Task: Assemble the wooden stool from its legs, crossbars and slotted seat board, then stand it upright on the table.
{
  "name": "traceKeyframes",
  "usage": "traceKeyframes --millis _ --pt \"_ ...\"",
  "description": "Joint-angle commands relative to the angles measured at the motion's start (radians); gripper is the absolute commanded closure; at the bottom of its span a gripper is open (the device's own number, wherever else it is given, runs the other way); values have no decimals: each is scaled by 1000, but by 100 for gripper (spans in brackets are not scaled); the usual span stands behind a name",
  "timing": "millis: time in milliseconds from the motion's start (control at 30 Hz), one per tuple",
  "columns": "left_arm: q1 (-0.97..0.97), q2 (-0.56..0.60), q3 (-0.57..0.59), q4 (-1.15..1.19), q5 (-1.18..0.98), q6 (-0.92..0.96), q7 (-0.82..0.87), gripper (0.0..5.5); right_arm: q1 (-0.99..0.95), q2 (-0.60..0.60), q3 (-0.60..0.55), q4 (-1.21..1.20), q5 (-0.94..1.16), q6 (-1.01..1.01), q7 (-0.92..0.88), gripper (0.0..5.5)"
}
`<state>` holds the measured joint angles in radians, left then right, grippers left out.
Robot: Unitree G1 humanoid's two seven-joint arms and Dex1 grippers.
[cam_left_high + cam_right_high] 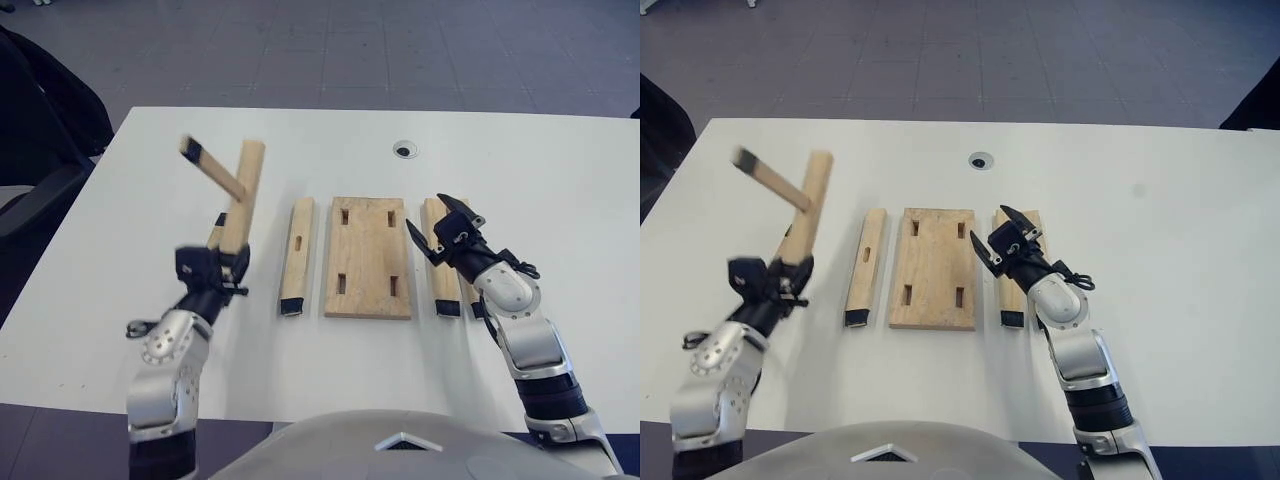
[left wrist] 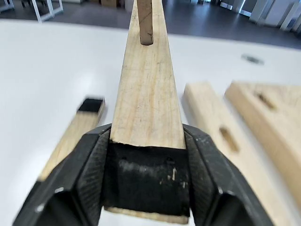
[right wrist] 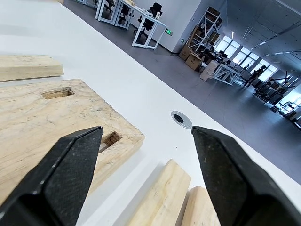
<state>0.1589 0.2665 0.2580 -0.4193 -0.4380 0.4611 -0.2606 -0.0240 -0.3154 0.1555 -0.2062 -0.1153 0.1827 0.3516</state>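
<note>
My left gripper [image 1: 218, 262] is shut on the black-tipped end of a wooden leg [image 1: 243, 192], held tilted up off the white table. A crossbar [image 1: 210, 166] sticks out of the leg's slot about halfway up. Another leg [image 2: 75, 134] lies on the table under it. The slotted seat board [image 1: 368, 258] lies flat in the middle, with a slotted leg [image 1: 298, 255] on its left. On its right lie two more legs [image 1: 438, 262] side by side. My right gripper [image 1: 427, 212] hovers open just above their far ends, nothing between its fingers [image 3: 61, 183].
A round cable hole [image 1: 403, 150] sits in the table behind the board. A dark chair [image 1: 35, 150] stands off the table's left edge. The far right of the table [image 1: 1180, 260] is bare.
</note>
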Motion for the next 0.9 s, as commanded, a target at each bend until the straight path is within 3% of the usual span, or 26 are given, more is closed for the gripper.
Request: traceKeyframes --millis 33,200,333,433,600,900 --pt "-207 41 82 -8 -294 187 -38 344 -74 58 -115 26 192 168 39 203" --pt "-290 105 109 64 -744 488 -116 344 -171 64 -271 25 686 614 252 203" --pt "-329 138 62 120 -948 624 -149 344 -250 33 -387 99 983 862 352 130" --pt "-348 128 26 168 -1013 657 -133 344 -301 74 -461 152 1157 981 319 90" --pt "-351 83 -39 186 -1066 656 -88 344 -335 192 -504 176 1335 1046 160 4" --pt "-361 73 -97 192 -1124 651 -42 344 -367 233 -452 142 1393 985 114 0"
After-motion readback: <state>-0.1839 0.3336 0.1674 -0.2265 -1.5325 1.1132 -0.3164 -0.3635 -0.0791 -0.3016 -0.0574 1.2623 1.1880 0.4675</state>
